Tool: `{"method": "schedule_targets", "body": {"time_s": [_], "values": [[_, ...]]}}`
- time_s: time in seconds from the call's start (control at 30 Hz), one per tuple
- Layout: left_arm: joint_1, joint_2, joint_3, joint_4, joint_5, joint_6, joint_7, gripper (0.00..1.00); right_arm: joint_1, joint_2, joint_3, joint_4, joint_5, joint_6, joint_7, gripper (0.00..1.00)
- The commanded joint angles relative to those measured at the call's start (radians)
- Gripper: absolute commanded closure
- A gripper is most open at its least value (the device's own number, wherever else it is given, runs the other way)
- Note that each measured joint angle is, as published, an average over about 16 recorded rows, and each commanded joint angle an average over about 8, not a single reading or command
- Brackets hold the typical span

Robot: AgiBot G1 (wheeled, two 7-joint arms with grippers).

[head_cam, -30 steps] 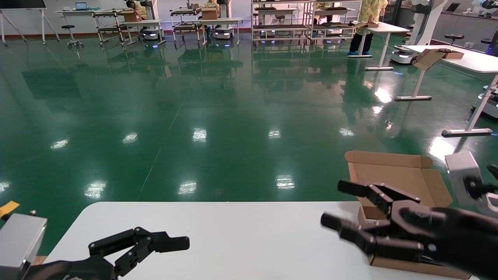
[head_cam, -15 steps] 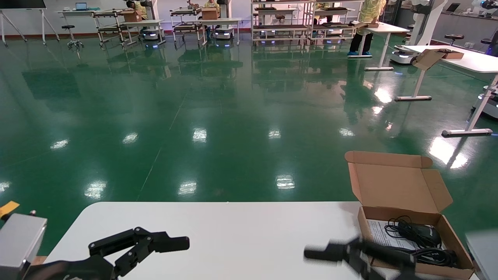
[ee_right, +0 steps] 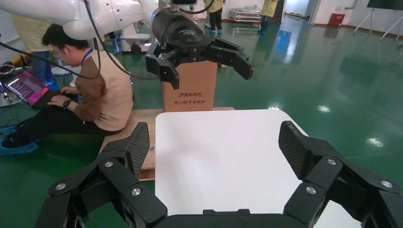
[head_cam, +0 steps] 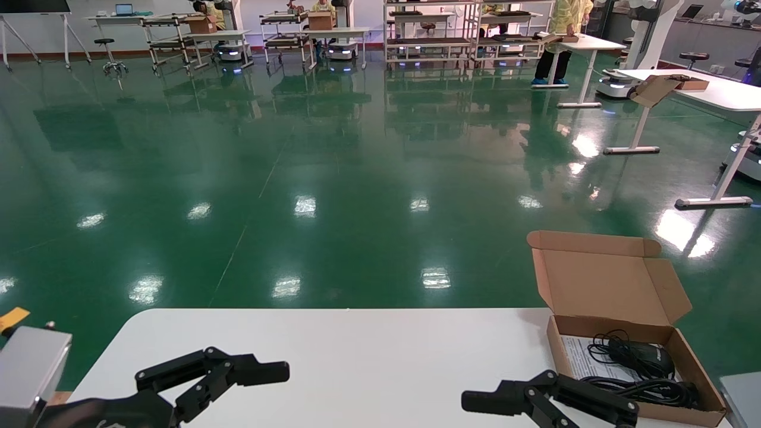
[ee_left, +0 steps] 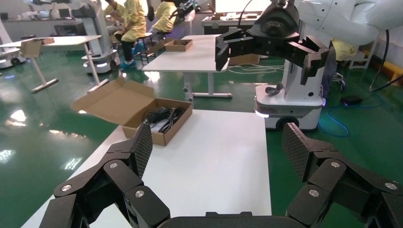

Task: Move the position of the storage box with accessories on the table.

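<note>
Storage box (head_cam: 635, 368) is sitting lid-open at the table's (head_cam: 357, 351) far right corner, accessories (head_cam: 636, 359) lying inside. Right gripper (head_cam: 544, 407) is hovering just left of the box, jaws apart and empty. Left gripper (head_cam: 211, 374) is idling over the table's left end, jaws apart.

Two black robot grippers are hovering high over the near edge of a white tabletop (head_cam: 368, 351), both empty and touching nothing. The left gripper (head_cam: 238, 371) is sitting near the tabletop's near-left corner, its fingers (ee_left: 141, 147) spreading wide apart and pointing across toward the right side. A grey wrist block of the left arm (head_cam: 30, 368) is showing beyond the left edge. The right gripper (head_cam: 523, 399) is sitting near the near-right corner, its fingers (ee_right: 138, 145) also spreading wide and pointing toward the left side. The two grippers are facing each other, well apart.
</note>
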Motion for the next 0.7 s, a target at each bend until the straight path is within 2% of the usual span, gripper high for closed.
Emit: {"method": "schedule_targets", "body": {"time_s": [0.03,0.7], "values": [[0.0,0.0,0.0,0.0,0.0,0.0,0.0,0.0,0.002,-0.001,-0.002,-0.005,0.0,0.002,0.001,0.0],[0.0,0.0,0.0,0.0,0.0,0.0,0.0,0.0,0.009,-0.004,-0.007,-0.02,-0.003,0.01,0.003,0.0]]}}
